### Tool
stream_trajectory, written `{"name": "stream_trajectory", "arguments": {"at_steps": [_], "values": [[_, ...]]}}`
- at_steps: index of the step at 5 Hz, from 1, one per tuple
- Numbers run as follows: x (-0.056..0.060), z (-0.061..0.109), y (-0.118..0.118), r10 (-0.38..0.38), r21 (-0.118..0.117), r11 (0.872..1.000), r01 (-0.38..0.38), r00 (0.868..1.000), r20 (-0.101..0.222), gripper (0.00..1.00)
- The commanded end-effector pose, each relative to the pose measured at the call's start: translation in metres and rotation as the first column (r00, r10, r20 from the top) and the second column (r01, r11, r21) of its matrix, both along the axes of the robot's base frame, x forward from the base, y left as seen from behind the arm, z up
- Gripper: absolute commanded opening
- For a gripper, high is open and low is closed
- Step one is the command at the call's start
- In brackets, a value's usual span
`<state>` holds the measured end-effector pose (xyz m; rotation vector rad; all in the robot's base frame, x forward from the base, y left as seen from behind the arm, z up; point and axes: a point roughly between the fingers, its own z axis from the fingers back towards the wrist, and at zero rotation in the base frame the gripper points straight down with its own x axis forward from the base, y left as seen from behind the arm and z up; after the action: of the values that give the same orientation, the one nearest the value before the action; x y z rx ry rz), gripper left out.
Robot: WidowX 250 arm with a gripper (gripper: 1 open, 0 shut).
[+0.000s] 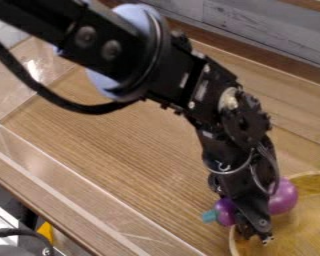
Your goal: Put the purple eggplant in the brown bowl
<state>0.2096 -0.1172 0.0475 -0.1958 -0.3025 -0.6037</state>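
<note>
camera view, arm: big black robot arm (163, 75) comes in from the top left and bends steeply down toward the bottom right corner.

camera view, gripper: the gripper (256, 228) points down over the near rim of the bowl. Its jaws are pinched in tight against the eggplant, so it's clamped on it as far as I can see, though the fingertips are dark and kinda hard to pick apart.

camera view, purple eggplant: the purple eggplant (279, 197) is right at the gripper, glossy magenta, bulging out to the right of the fingers. A little teal bit, probably the stem cap (211, 214), pokes out on the left side.

camera view, brown bowl: the brown bowl (307, 222) sits in the bottom right corner, partly cut off by the frame. The eggplant is over its left edge; can't tell if it's resting on the bowl.

camera view, table: wood-grain table (109, 165) with clear walls around it.
</note>
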Motion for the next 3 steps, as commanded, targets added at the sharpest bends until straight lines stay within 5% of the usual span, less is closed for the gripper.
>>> {"name": "stream_trajectory", "arguments": {"at_steps": [1,3], "values": [[0.012,0.022,0.002,0.012,-0.015,1.000,-0.011,0.998,0.063,0.00],[0.016,0.050,0.007,0.033,0.000,0.999,-0.033,0.996,0.080,0.00]]}}
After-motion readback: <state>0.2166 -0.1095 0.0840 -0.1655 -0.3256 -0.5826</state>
